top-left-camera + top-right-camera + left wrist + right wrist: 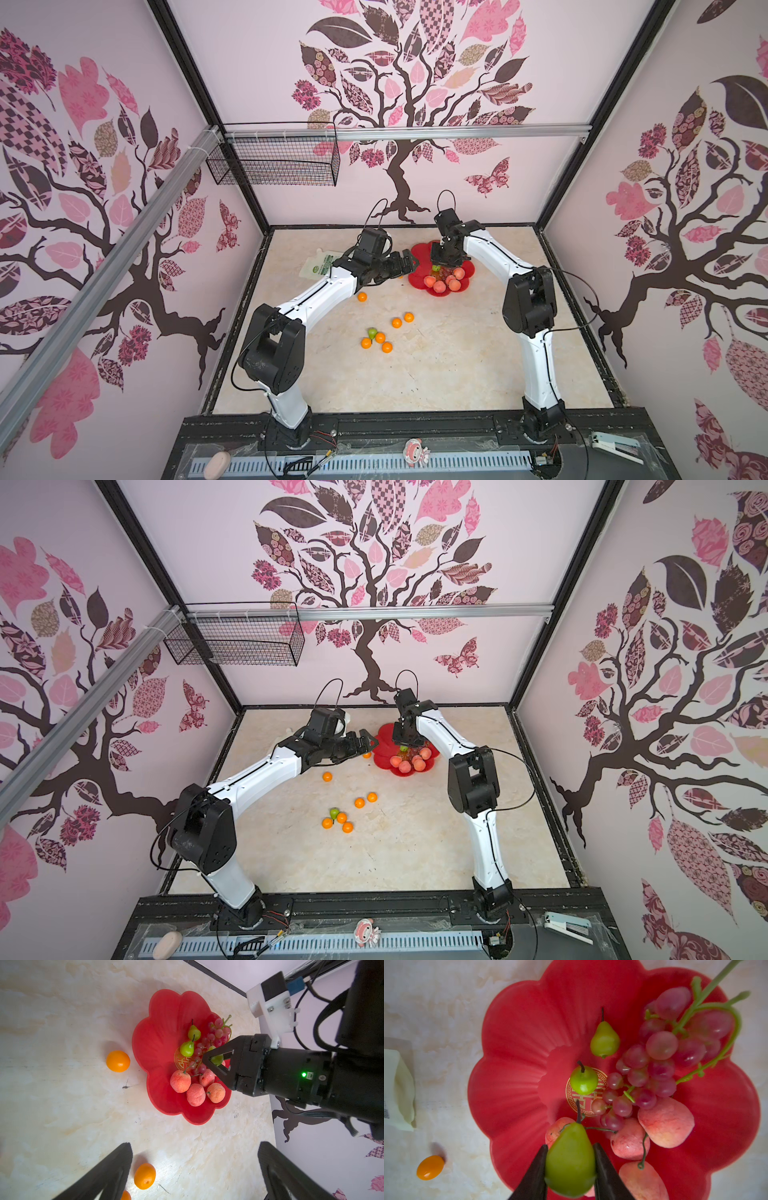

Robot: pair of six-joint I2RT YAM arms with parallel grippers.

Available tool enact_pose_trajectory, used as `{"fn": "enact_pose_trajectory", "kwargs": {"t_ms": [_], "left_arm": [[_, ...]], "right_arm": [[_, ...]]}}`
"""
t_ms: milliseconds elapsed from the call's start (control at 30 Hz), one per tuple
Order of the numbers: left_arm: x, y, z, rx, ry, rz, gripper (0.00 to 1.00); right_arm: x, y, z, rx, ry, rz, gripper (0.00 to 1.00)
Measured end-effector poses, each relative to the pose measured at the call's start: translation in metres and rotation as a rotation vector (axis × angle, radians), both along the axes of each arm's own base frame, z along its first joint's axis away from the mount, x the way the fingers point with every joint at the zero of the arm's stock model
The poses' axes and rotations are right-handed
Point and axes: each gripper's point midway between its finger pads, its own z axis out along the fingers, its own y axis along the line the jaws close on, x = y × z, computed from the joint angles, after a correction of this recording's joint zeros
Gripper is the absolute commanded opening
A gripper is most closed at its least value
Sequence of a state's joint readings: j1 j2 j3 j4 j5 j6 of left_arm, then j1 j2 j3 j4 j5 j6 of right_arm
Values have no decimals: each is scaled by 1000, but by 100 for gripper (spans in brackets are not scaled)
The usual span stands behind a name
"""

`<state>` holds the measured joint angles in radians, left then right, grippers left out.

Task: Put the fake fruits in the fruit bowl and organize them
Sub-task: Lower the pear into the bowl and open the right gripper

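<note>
While the right end effector hangs over the fruit bowl, its two dark fingers press against the sides of a green pear, whose stem points away from the wrist toward the bowl's gold centre mark. Past those fingertips, a second pear sits on the mark and a third pear lies just beyond it. The grape bunch sprawls close beside both. The peaches crowd beneath and beside the held pear, but whether it touches them cannot be told. The left end effector stands just off the bowl's rim with its fingers spread wide and gripping nothing. An orange lies on the tabletop below the gap, nearer one finger. In both top views, more oranges and a fourth pear sit clustered well away from both end effectors, toward the arm bases. A white pouch lies behind the left end effector's wrist.
</note>
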<state>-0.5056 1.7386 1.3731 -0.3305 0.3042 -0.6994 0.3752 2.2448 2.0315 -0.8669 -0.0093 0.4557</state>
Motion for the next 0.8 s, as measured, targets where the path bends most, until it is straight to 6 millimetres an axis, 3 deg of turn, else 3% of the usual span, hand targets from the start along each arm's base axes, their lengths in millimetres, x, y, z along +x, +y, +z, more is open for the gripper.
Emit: {"fn": "enact_pose_trajectory", "kwargs": {"t_ms": [200, 467, 800], "left_arm": [[0, -2, -11, 5, 25, -10, 98], [0, -3, -12, 3, 27, -14, 98], [-1, -3, -12, 4, 25, -18, 98]], "right_arm": [[5, -4, -16, -22, 35, -2, 36], [2, -7, -37, -41, 82, -3, 37], [2, -8, -38, -44, 87, -1, 43]]}}
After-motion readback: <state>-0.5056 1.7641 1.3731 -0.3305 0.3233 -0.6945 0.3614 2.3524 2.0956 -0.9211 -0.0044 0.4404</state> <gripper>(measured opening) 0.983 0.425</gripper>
